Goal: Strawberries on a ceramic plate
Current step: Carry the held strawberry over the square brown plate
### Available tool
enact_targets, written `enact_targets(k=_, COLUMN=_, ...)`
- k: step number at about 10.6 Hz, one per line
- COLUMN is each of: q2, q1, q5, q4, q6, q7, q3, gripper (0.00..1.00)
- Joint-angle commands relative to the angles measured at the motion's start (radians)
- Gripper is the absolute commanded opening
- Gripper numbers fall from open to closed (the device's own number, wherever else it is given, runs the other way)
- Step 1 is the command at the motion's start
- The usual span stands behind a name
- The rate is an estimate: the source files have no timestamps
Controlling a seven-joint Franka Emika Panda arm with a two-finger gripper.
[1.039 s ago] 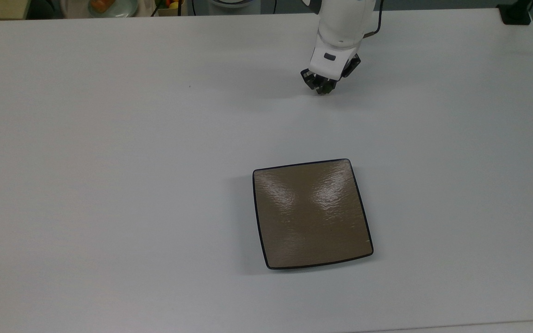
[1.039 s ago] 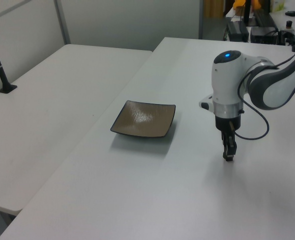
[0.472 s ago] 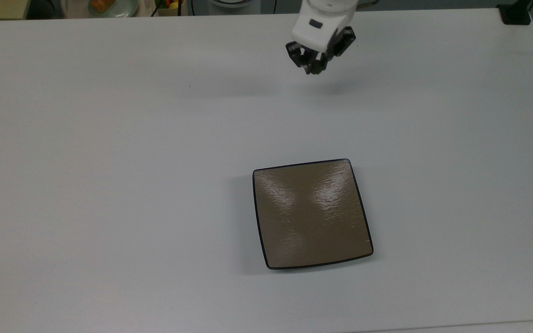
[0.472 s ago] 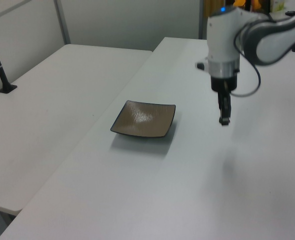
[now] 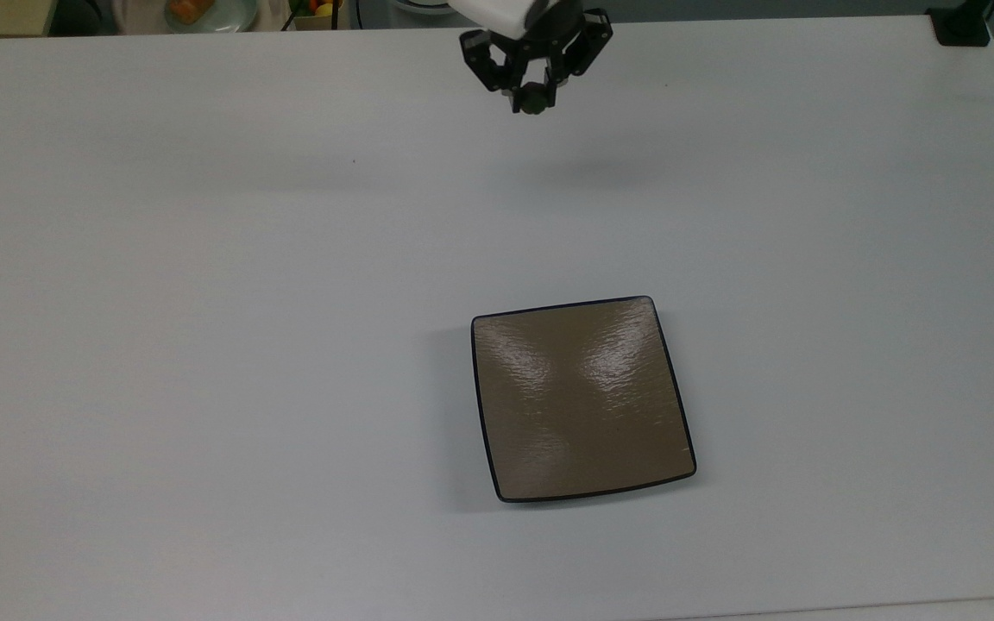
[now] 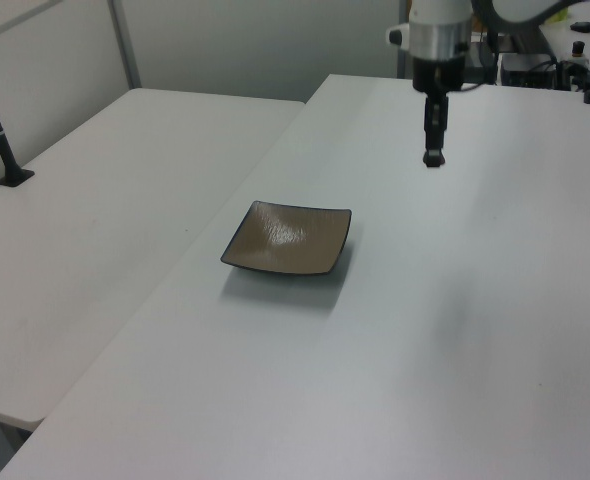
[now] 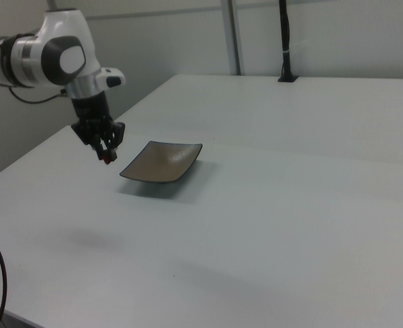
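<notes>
Strawberry (image 7: 106, 160): tiny, red, pinched in the hand (image 7: 106, 156), raised above the desk (image 5: 204, 345). Ceramic plate (image 5: 581, 398): square, glossy tan-brown, dark-rimmed, flat on the desk, well apart from it, bare.

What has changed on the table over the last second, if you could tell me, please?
The tool has risen off the table with the strawberry pinched in it, shifting toward the top view's upper left. The ceramic plate stayed put, empty.

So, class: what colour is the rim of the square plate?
Dark, nearly black, around the tan-brown ceramic plate; clearest in the top view.
</notes>
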Motion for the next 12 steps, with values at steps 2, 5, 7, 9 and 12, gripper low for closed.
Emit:
enact_targets(k=2, q2=0.023, q1=0.009, q5=0.023, q4=0.097, q6=-0.032, q7=-0.015, q3=-0.061, gripper=0.01)
enact_targets(k=5, q2=0.076, q1=0.009, q5=0.032, q4=0.159, q6=-0.017, q7=-0.017, q3=-0.064, gripper=0.01)
enact_targets(k=7, q2=0.116, q1=0.009, q5=0.09, q4=0.177, q6=0.09, q7=-0.014, q3=-0.064, gripper=0.01)
enact_targets(k=9, q2=0.156, q1=0.01, q5=0.135, q4=0.173, q6=0.219, q7=-0.01, q3=-0.064, gripper=0.01)
enact_targets(k=12, q2=0.24, q1=0.019, q5=0.136, q4=0.177, q6=0.409, q7=-0.004, q3=-0.057, gripper=0.01)
